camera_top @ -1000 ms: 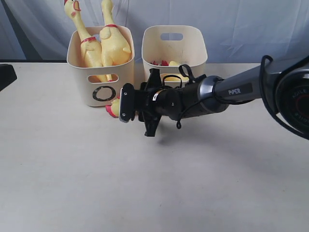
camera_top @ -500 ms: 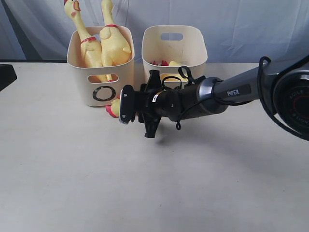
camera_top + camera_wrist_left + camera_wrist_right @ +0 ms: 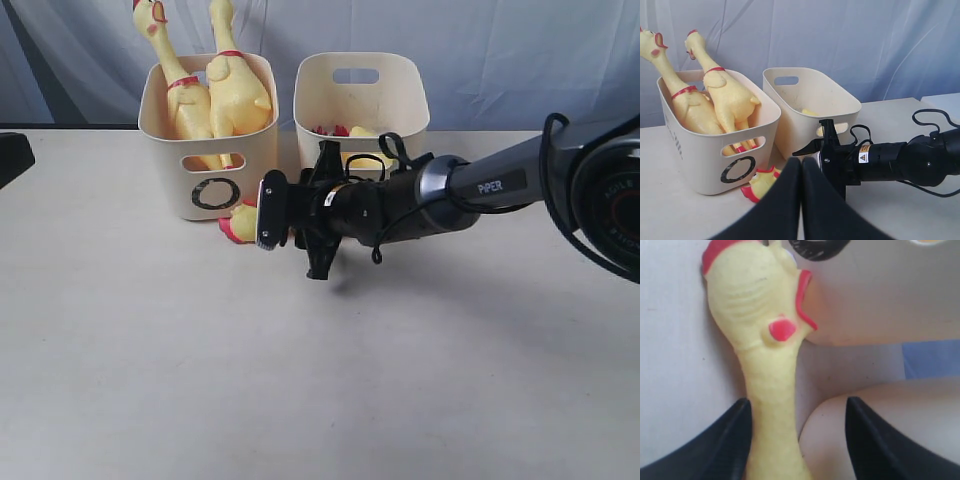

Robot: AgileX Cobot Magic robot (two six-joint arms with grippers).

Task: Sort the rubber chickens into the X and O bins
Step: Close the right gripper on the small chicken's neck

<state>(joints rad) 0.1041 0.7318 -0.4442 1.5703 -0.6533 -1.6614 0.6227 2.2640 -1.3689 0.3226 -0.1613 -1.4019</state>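
Note:
A rubber chicken lies on the table in front of the gap between the two bins, its head beside the O bin. My right gripper is open around its thin neck. One finger touches the neck and the other stands well off it. Two more chickens stand head-up in the O bin. The second cream bin holds something yellow and red, and my right arm hides its mark. My left gripper is shut on nothing, facing the bins.
My right arm stretches low across the table from the right, in front of the second bin. A blue-grey curtain hangs behind the bins. A dark object sits at the far left edge.
My right gripper has shifted slightly to the right and toward the bins. The lying chicken's head has stayed in place. The left gripper has not moved.

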